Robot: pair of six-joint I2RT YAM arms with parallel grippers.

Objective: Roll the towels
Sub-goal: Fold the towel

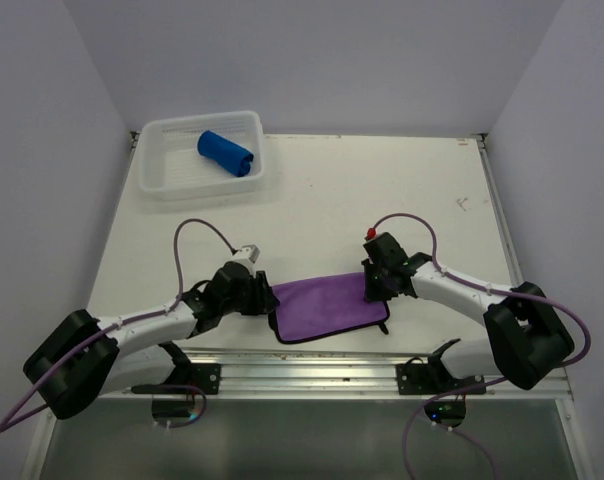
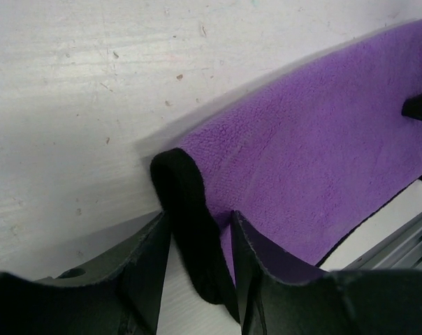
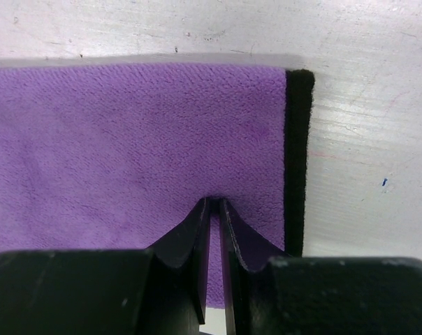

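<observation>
The purple towel (image 1: pixel 327 310) lies flat near the table's front edge, between my two arms. My left gripper (image 1: pixel 265 297) is at the towel's left end. In the left wrist view the left gripper (image 2: pixel 199 216) stands open, its fingers astride the towel's curled dark edge (image 2: pixel 179 181), with bare table showing beside it. My right gripper (image 1: pixel 377 285) sits on the towel's right part. The right gripper (image 3: pixel 214 201) has its tips pinched together on the purple towel (image 3: pixel 127 139), just left of its dark edge (image 3: pixel 297 153). The blue towel (image 1: pixel 226 153) lies rolled in the basket.
The white mesh basket (image 1: pixel 204 120) stands at the back left of the table. An aluminium rail (image 1: pixel 332 368) runs along the front edge just below the purple towel. Plain walls close in both sides, and purple cables loop over each arm.
</observation>
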